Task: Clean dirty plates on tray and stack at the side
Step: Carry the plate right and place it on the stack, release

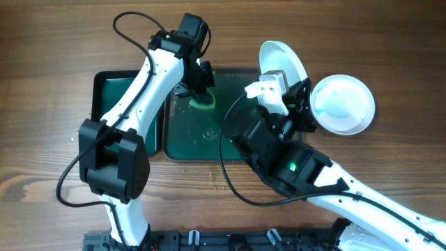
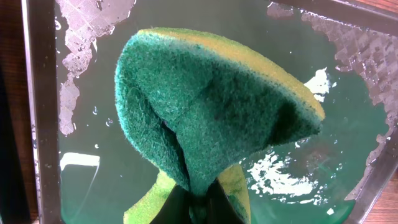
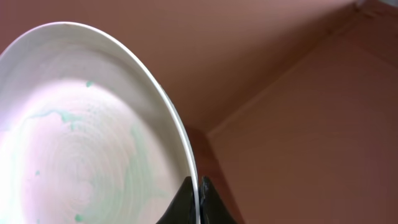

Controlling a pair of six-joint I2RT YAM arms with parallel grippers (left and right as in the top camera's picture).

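The left gripper point(image 1: 200, 87) sits over the upper left part of the large dark green rectangular tray point(image 1: 240, 143), which lies at the centre of the brown wooden tabletop point(image 1: 42, 56). It is pinching a green-and-yellow sponge point(image 1: 203, 102). In the left wrist view the sponge point(image 2: 211, 112) is folded into a cone that fills most of the frame. It hides nearly all of the gripper point(image 2: 199, 210), leaving only dark tips visible at the bottom edge. Whether the sponge touches the tray floor cannot be told. The tray holds green-tinted water with pale patches of foam point(image 2: 280, 177), and its rim point(image 2: 37, 124) runs down the left side of that frame.

The right gripper point(image 1: 282, 82) holds a round white plate with teal-green smears point(image 1: 282, 57), tilted on edge above the tray's upper right corner. From the right wrist the gripper point(image 3: 198, 198) is clamped on the plate's rim, one finger on each face. The plate point(image 3: 81, 137) is cut off at the left and bottom, and only blurred reddish-brown surfaces show behind it.

A second round white plate with a bluish tint point(image 1: 341, 104) lies flat on the tabletop at the right of the overhead frame, its left edge visible just beside the right gripper. Whether it is one plate or a stack cannot be made out. A smaller green tray point(image 1: 111, 87) lies just left of the large one, mostly covered by the left arm.
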